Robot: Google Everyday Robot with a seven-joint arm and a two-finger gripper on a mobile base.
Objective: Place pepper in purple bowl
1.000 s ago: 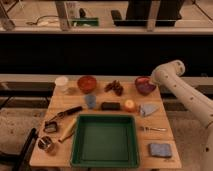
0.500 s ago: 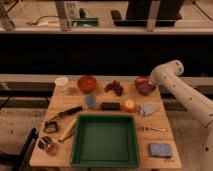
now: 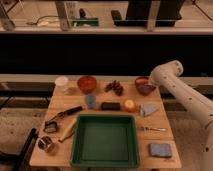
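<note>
At the frame's right, the white arm (image 3: 186, 97) is arching over the table (image 3: 161, 119), its gripper (image 3: 151, 81) sitting just above the purple bowl (image 3: 145, 89) in the upper right, while a green tray (image 3: 105, 140) is lying bottom centre.

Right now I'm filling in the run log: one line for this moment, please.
task: pepper to purple bowl | arm: bent over bowl, table's right back corner | gripper: hidden | pepper: not seen | green tray: front centre

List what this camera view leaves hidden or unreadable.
- Gripper: hidden behind the arm's white housing, over the purple bowl.
- Pepper: not identifiable; purple bowl's contents partly covered by the arm.
- Arm: lower part cut off by the right edge.
- Small tools at the table's left: too blurred to name.
</note>
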